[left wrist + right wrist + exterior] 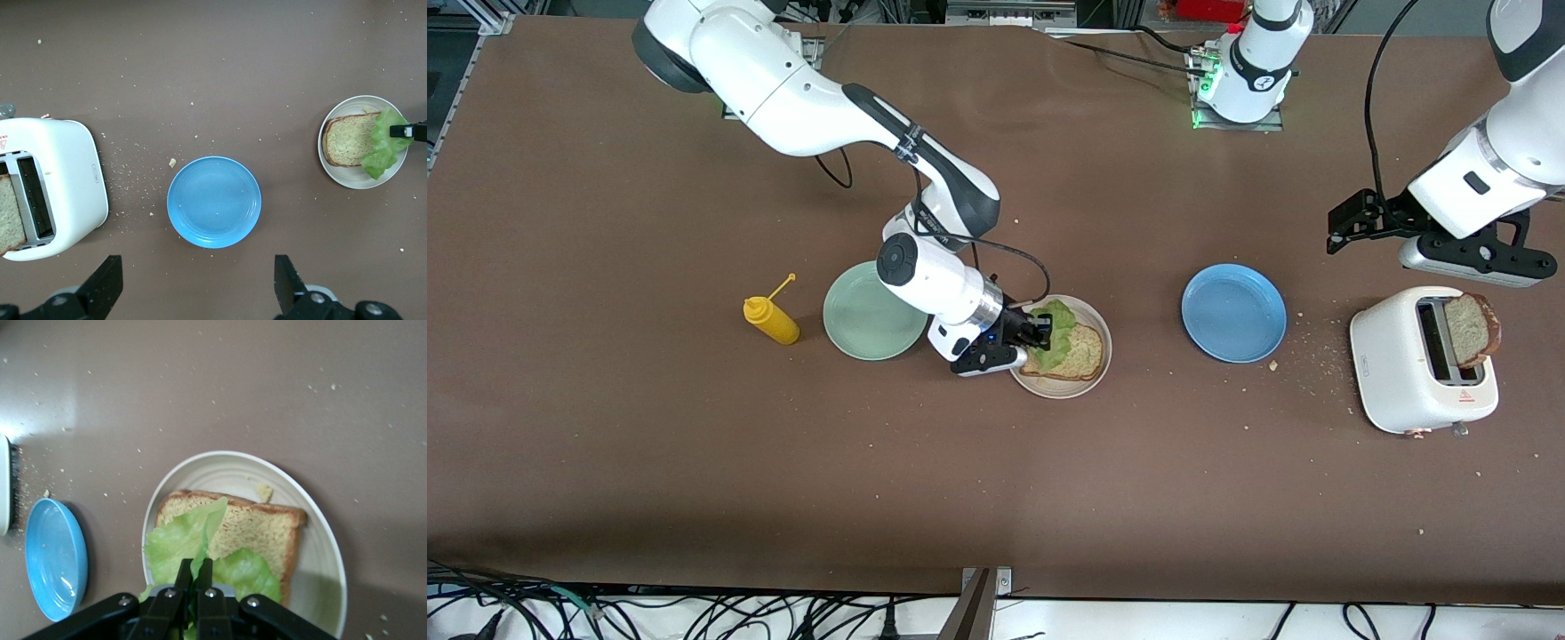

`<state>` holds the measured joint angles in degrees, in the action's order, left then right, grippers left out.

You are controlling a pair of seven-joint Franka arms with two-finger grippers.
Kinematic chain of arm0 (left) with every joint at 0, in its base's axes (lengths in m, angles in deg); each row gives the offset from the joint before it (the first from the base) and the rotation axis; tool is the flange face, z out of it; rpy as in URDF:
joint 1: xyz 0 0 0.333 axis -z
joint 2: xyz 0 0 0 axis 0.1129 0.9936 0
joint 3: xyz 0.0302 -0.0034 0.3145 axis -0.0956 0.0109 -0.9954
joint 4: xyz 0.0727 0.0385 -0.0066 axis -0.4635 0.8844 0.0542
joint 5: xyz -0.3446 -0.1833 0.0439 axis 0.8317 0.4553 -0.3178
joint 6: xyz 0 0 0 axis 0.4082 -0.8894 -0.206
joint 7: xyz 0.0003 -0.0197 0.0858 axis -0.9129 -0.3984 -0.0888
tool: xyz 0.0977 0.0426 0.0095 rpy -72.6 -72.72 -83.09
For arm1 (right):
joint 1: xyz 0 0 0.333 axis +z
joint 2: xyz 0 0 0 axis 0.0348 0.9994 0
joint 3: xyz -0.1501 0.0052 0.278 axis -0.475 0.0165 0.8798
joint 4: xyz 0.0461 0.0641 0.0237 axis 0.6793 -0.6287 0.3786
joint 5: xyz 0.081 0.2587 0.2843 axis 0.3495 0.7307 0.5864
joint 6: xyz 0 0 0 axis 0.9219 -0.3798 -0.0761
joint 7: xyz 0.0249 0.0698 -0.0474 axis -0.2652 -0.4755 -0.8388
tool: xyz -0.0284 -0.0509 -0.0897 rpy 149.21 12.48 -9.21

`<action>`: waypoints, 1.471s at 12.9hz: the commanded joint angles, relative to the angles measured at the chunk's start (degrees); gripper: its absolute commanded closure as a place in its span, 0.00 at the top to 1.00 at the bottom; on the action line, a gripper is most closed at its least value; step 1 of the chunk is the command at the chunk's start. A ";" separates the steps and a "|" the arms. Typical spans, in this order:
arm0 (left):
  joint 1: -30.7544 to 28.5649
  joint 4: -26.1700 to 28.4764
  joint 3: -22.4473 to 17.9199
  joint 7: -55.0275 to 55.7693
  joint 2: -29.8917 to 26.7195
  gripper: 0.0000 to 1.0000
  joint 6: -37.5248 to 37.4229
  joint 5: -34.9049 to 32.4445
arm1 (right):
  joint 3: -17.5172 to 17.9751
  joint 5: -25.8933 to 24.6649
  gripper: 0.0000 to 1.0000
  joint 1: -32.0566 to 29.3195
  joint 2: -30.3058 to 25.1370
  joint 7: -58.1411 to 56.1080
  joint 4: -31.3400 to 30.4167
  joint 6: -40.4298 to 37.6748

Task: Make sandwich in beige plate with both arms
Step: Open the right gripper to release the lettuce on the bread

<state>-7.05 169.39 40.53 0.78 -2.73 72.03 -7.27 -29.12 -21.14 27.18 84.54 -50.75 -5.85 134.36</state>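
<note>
The beige plate (1089, 382) holds one slice of brown bread (1080, 351) with a ruffled green lettuce leaf (1056, 327) lying partly on it. My right gripper (1040, 331) is low over the plate's rim, shut on the edge of the lettuce (177, 540), which drapes over the bread (263, 530) on the plate (320, 520). A second slice (1472, 329) stands up out of the white toaster (1414, 373). My left gripper (1480, 260) hangs high over the table by the toaster, open (197, 293) and holding nothing.
A blue plate (1233, 311) lies between the beige plate and the toaster. A mint-green plate (867, 316) and a yellow squeeze bottle (772, 322) stand toward the right arm's end. Crumbs are scattered around the toaster.
</note>
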 commanded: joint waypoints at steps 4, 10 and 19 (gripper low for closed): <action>0.31 -1.53 -0.03 -0.05 0.64 1.00 -1.10 -1.65 | -0.74 0.10 0.51 2.41 4.66 -6.76 3.35 5.15; 0.31 -1.53 0.06 -0.05 0.64 1.00 -1.10 -1.65 | -1.44 0.19 1.00 2.76 4.58 -7.73 3.53 6.47; 0.31 -1.53 0.06 -0.05 0.64 1.00 -1.10 -1.65 | -2.41 -3.42 1.00 -5.04 -13.68 -7.82 -9.19 -14.95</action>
<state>-7.05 169.39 40.53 0.78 -2.73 72.03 -7.27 -31.24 -23.98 25.53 79.31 -57.91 -5.33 123.86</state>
